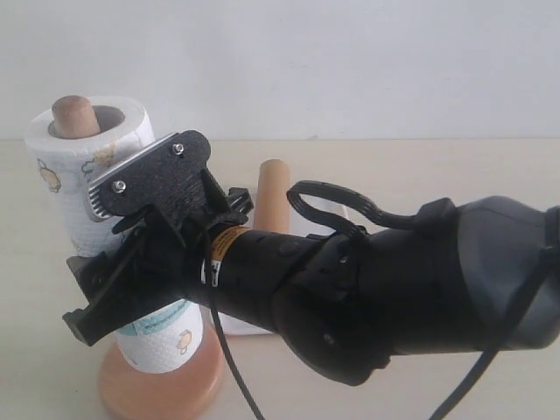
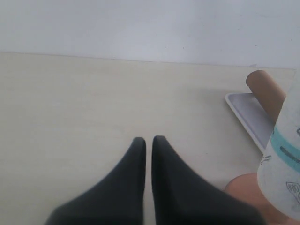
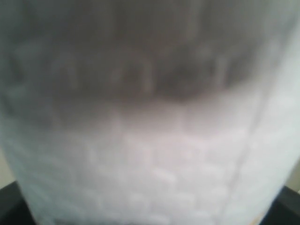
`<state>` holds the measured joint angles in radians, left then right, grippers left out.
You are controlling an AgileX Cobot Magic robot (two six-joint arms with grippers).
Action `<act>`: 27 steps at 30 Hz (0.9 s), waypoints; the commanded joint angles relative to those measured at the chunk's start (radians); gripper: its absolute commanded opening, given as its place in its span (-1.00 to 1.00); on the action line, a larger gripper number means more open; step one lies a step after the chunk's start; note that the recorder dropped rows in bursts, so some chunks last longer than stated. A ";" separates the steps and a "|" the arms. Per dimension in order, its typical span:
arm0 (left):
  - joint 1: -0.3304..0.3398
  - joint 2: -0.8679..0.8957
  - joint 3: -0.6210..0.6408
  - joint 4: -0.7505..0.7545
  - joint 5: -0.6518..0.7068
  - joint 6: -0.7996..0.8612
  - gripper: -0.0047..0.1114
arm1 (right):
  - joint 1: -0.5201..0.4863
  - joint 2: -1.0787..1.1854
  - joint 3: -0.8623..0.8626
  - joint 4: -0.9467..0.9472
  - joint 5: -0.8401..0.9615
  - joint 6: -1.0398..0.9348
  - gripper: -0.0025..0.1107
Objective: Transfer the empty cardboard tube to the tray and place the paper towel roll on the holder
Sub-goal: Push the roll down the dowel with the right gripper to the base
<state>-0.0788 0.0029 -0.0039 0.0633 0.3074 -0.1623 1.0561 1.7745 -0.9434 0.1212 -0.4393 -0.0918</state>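
One paper towel roll (image 1: 66,179) upright on holder (image 1: 175,378); left end effector (image 2: 148,141) closed empty, right end effector (image 1: 101,254) unclear.

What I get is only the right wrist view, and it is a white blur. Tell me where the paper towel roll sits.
Observer: The paper towel roll is on the holder. The pole's rounded top sticks out of its core.
Operator: Report the cardboard tube.
Observer: The empty cardboard tube lies on the tray. Its near end is hidden.
Operator: Give me the left gripper.
Observer: The left gripper is shut and holds nothing. It is over the table, beside the holder.
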 commanded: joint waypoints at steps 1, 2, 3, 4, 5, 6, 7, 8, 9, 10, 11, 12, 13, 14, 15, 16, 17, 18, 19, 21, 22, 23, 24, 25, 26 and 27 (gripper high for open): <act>-0.005 -0.003 0.004 -0.003 -0.016 -0.007 -0.85 | -0.001 -0.006 -0.004 0.002 -0.046 0.000 0.00; -0.005 -0.003 0.004 -0.003 -0.016 -0.007 -0.85 | -0.001 -0.006 -0.004 0.002 -0.044 0.005 0.14; -0.005 -0.003 0.004 -0.003 -0.016 -0.007 -0.85 | -0.001 -0.006 -0.004 0.002 -0.044 0.005 0.23; -0.005 -0.003 0.004 -0.003 -0.016 -0.007 -0.85 | -0.001 -0.006 -0.004 0.002 -0.044 0.005 0.31; -0.005 -0.003 0.004 -0.003 -0.016 -0.007 -0.85 | -0.001 -0.006 -0.004 0.003 -0.044 0.005 0.34; -0.005 -0.003 0.004 -0.003 -0.016 -0.007 -0.85 | -0.001 -0.006 -0.004 0.003 -0.044 0.005 0.34; -0.005 -0.003 0.004 -0.003 -0.016 -0.007 -0.85 | -0.001 -0.006 -0.004 0.003 -0.044 0.005 0.33; -0.005 -0.003 0.004 -0.003 -0.016 -0.007 -0.85 | -0.001 -0.006 -0.004 0.003 -0.044 0.005 0.33; -0.005 -0.003 0.004 -0.003 -0.016 -0.007 -0.85 | -0.001 -0.006 -0.004 0.003 -0.042 0.005 0.33; -0.005 -0.003 0.004 -0.003 -0.016 -0.007 -0.85 | -0.001 -0.006 -0.004 0.003 -0.042 0.006 0.33; -0.005 -0.003 0.004 -0.003 -0.016 -0.007 -0.85 | -0.001 -0.006 -0.004 0.003 -0.042 0.006 0.33; -0.005 -0.003 0.004 -0.003 -0.016 -0.007 -0.85 | -0.001 -0.006 -0.004 0.005 -0.042 0.006 0.33; -0.005 -0.003 0.004 -0.003 -0.016 -0.007 -0.85 | -0.001 -0.006 -0.004 0.006 -0.044 0.006 0.33; -0.005 -0.003 0.004 -0.003 -0.016 -0.007 -0.85 | -0.001 -0.006 -0.004 0.011 -0.049 0.006 0.34; -0.005 -0.003 0.004 -0.003 -0.016 -0.007 -0.85 | -0.001 -0.006 -0.004 0.011 -0.050 0.006 0.34; -0.005 -0.003 0.004 -0.003 -0.016 -0.007 -0.85 | -0.001 -0.006 -0.004 0.014 -0.053 0.006 0.38; -0.005 -0.003 0.004 -0.003 -0.016 -0.007 -0.85 | -0.001 -0.006 -0.004 0.026 -0.053 0.006 0.44; -0.005 -0.003 0.004 -0.003 -0.016 -0.007 -0.85 | -0.001 -0.006 -0.004 0.030 -0.053 0.006 0.49; -0.005 -0.003 0.004 -0.003 -0.016 -0.007 -0.85 | -0.001 -0.006 -0.004 0.032 -0.050 0.003 0.56; -0.005 -0.003 0.004 -0.003 -0.016 -0.007 -0.85 | -0.001 -0.006 -0.004 0.029 -0.034 -0.024 0.68; -0.005 -0.003 0.004 -0.003 -0.016 -0.007 -0.85 | -0.001 -0.006 -0.004 0.029 -0.031 -0.029 0.72; -0.005 -0.003 0.004 -0.003 -0.016 -0.007 -0.85 | -0.001 -0.006 -0.004 0.029 -0.029 -0.029 0.75; -0.005 -0.003 0.004 -0.003 -0.016 -0.007 -0.85 | -0.001 -0.006 -0.004 0.029 -0.028 -0.031 0.75; -0.005 -0.003 0.004 -0.003 -0.016 -0.007 -0.85 | -0.001 -0.006 -0.004 0.029 -0.028 -0.031 0.75; -0.005 -0.003 0.004 -0.003 -0.016 -0.007 -0.85 | -0.001 -0.006 -0.004 0.029 -0.028 -0.031 0.75; -0.005 -0.003 0.004 -0.003 -0.016 -0.007 -0.85 | -0.001 -0.006 -0.004 0.029 -0.028 -0.031 0.75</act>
<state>-0.0788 0.0029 -0.0039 0.0633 0.3074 -0.1623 1.0570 1.7745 -0.9434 0.1442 -0.4574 -0.1158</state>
